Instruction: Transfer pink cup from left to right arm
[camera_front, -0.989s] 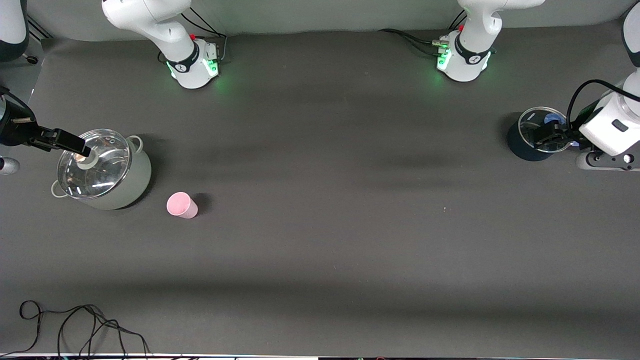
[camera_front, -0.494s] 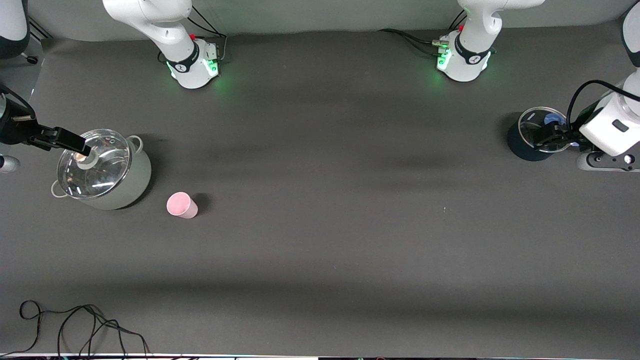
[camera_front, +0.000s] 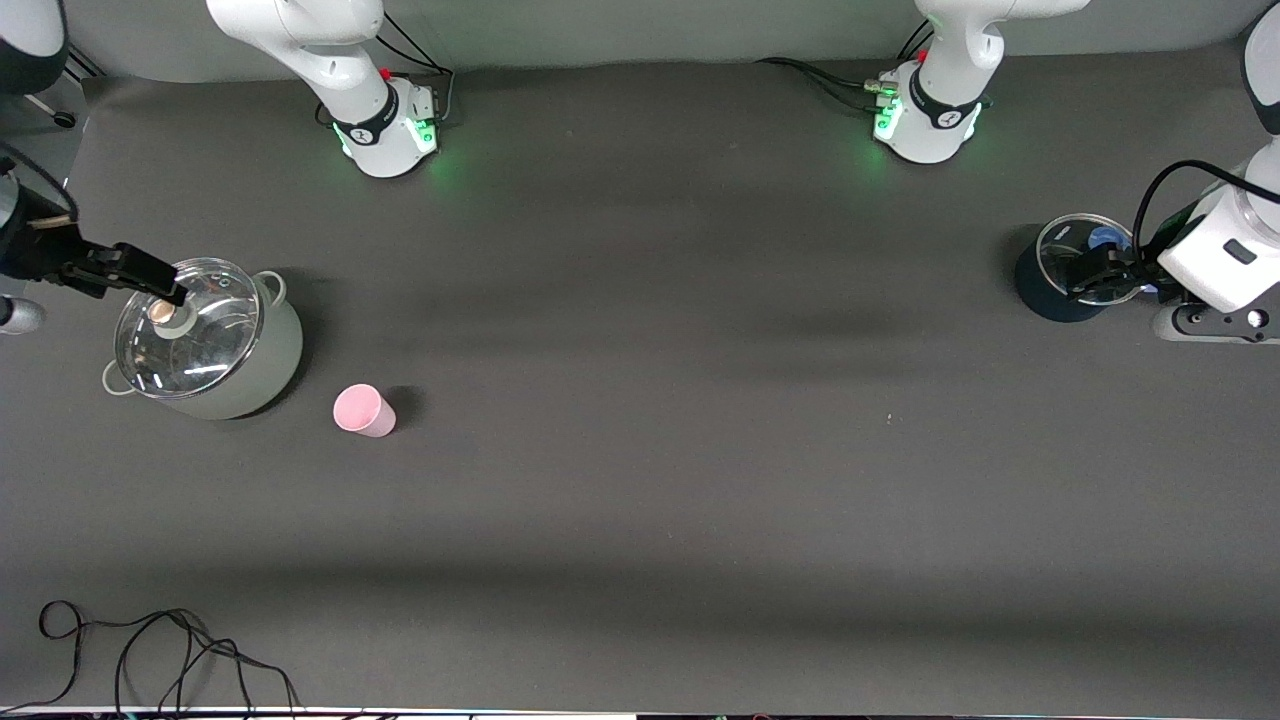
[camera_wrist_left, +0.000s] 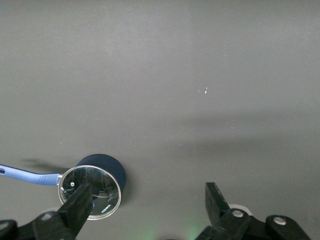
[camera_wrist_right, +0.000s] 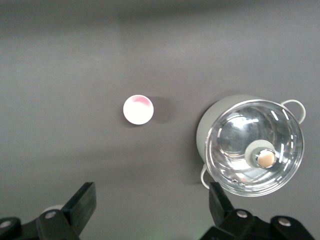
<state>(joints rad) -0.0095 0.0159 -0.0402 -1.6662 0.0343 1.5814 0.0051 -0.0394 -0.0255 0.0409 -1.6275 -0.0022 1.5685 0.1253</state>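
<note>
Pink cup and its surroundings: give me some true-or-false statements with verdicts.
1. The pink cup stands upright on the table. True.
2. The right end effector grips the pink cup. False: it is open, over the table, and the cup stands free.
3. The pale green pot beside the cup wears a glass lid. True.
4. The dark blue pot sits touching the pink cup. False: it is at the left arm's end of the table, far from the cup.
5. The left end effector is open and holds nothing. True.
</note>
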